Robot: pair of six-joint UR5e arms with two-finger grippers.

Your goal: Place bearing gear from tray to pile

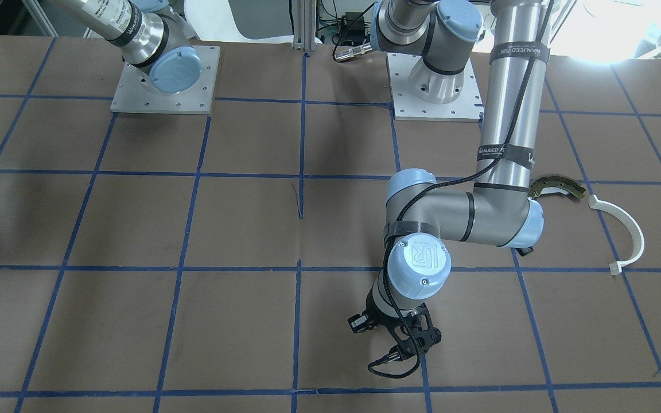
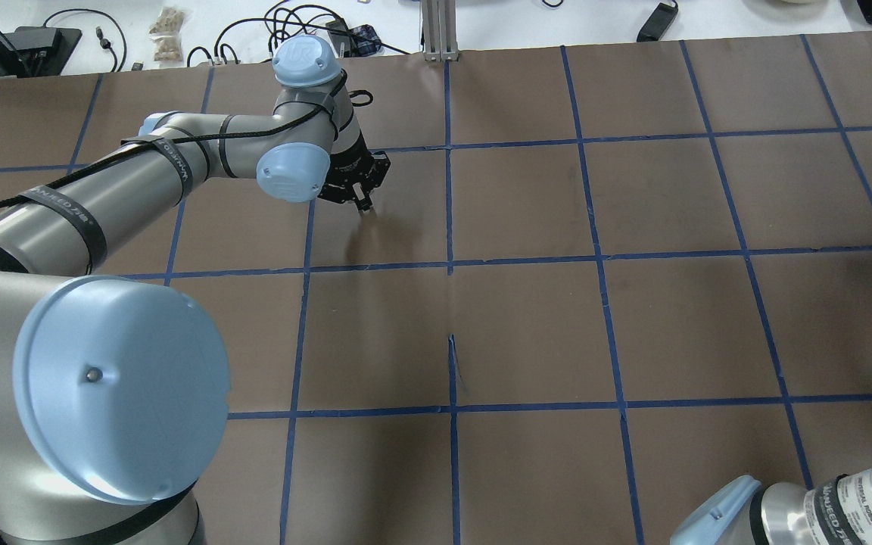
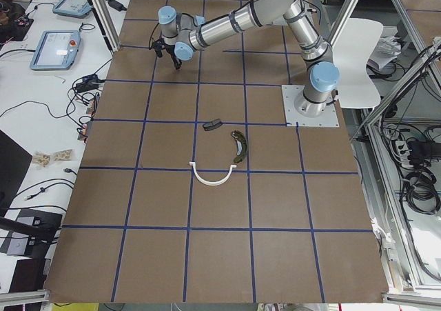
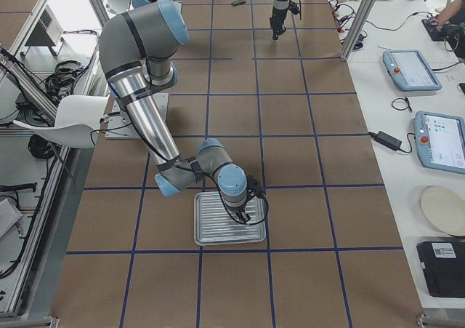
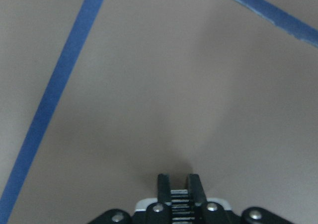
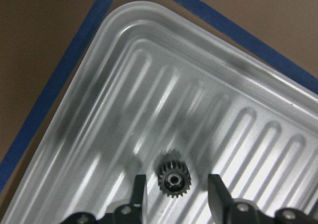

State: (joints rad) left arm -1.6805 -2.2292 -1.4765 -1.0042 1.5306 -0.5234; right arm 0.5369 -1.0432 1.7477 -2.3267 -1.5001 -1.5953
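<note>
**gearhead_22:** so where's the bearing gear (image 6: 174, 180) at right now?

**ur5_tinkerer:** It's in the tray (image 6: 149, 80), lying flat on the ribbed bottom with its bore facing up, not far from the rounded corner. The right tool (image 6: 177, 178) sits right over it with its fingers (image 6: 139, 189) spread wide, one on each side of the gear. Neither one touches it; you can see tray on both sides.

**gearhead_22:** and the pile?

**ur5_tinkerer:** Well apart from the tray, toward the robot's left end of the table (image 2: 671, 303). There's the olive brake shoe (image 3: 238, 147), with the white half-ring (image 3: 210, 180) just beside it. The small black block (image 3: 213, 124) is a bit off on its own. None of them touch each other.

**gearhead_22:** left arm doing anything?

**ur5_tinkerer:** Yeah, it's moving. The left tool (image 5: 179, 182) points down at bare brown table, close to the surface, between the blue tape lines (image 5: 54, 95). Its fingers are pulled in close together with a small ribbed thing between them. It's apart from the pile, out toward the table's far edge.
</note>
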